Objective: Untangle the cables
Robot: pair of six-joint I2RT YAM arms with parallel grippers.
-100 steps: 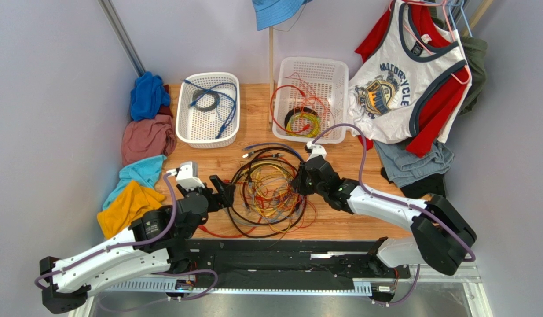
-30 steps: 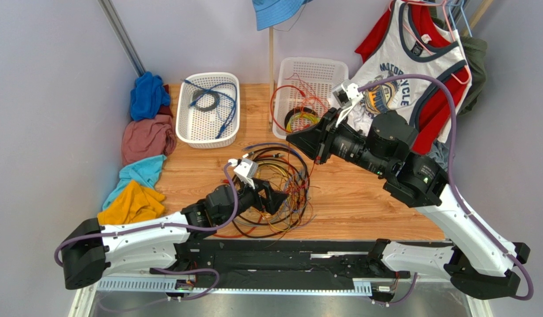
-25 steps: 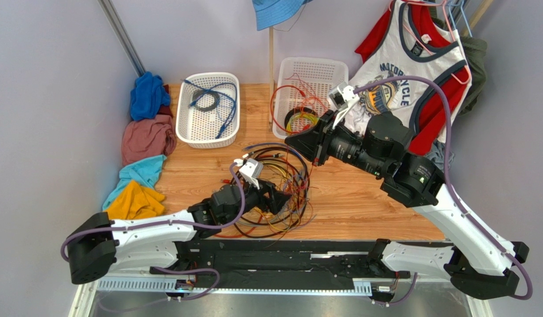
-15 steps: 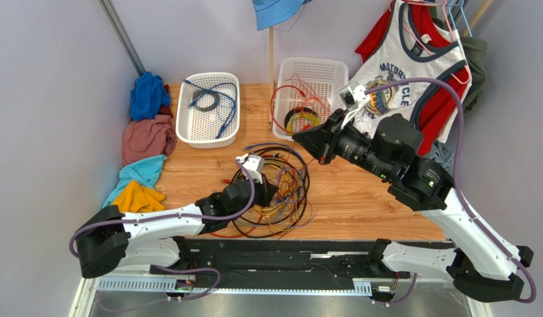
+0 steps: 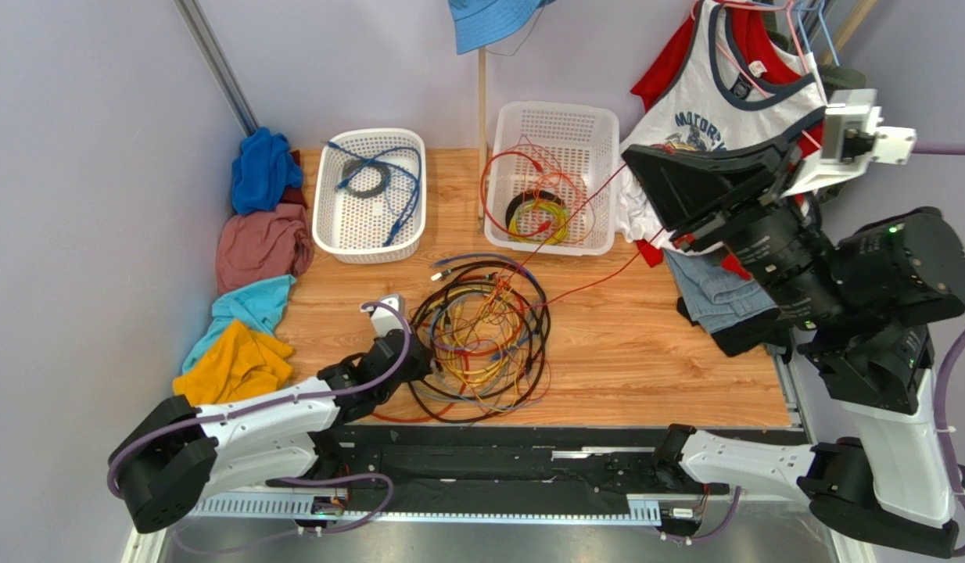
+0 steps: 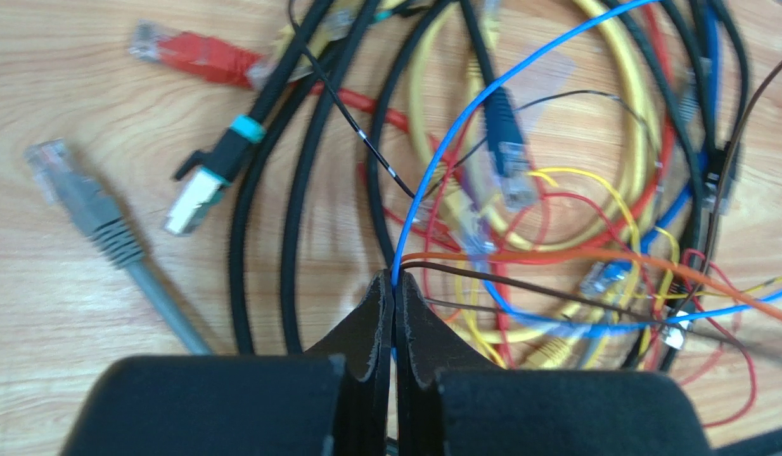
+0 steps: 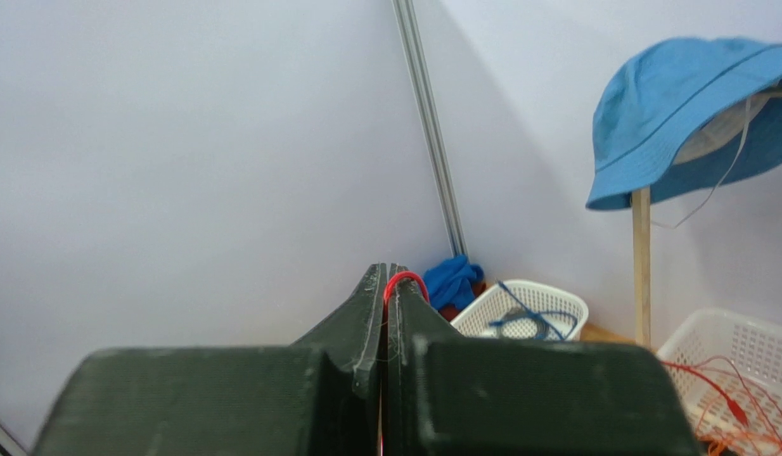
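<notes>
Cables [image 5: 481, 340] lie tangled mid-table, left gripper [image 6: 395, 285] at their 9 o'clock pinching a blue wire [image 6: 538, 54], right gripper [image 7: 390, 275] raised at 2 o'clock clamping a red wire [image 7: 404, 278].

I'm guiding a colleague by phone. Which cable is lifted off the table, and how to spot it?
Start at the heap of coloured cables on the wooden table, then look to the right gripper raised beside the hanging clothes. The thin red wire is pinched in its shut jaws and stretches through the air; the others lie slack.

Wooden table [image 5: 640, 340] bears cables [image 5: 481, 340], baskets [image 5: 370, 133], clothes [image 5: 258, 241]
</notes>
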